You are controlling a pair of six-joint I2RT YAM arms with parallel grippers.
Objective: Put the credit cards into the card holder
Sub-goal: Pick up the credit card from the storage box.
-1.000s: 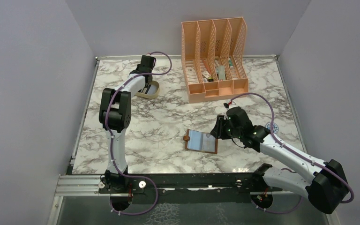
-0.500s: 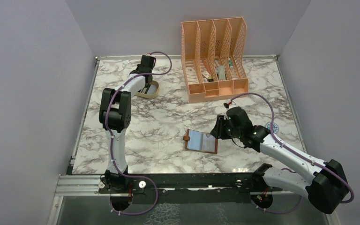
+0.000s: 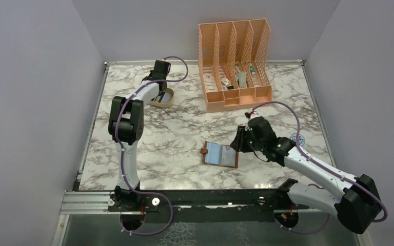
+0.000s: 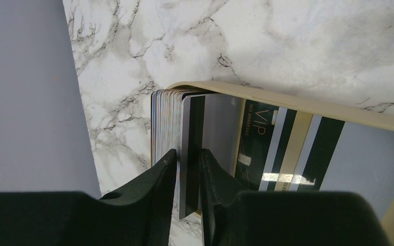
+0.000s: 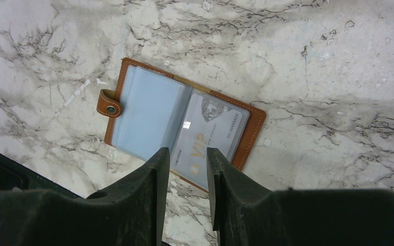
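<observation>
No arm movement; credit cards (image 4: 168, 123) partly hidden.

The grey-veined marble tabletop (image 3: 184, 128) bears an open brown card holder (image 3: 220, 154) near its front. A beige tray (image 3: 166, 104) and a peach organiser (image 3: 234, 100) sit farther back.

Bottom of the credit cards (image 4: 191, 154) behind the left fingers (image 4: 156, 179); organiser (image 3: 234, 46) contents, perhaps stationery, too small.

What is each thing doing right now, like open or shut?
Wallet: open, lying flat, one pale card in its pocket.
Left gripper: closing on grey card.
Card stack: standing on edge in the tray.
Right gripper: open, empty, above wallet.
File rack: upright, small things inside.
</observation>
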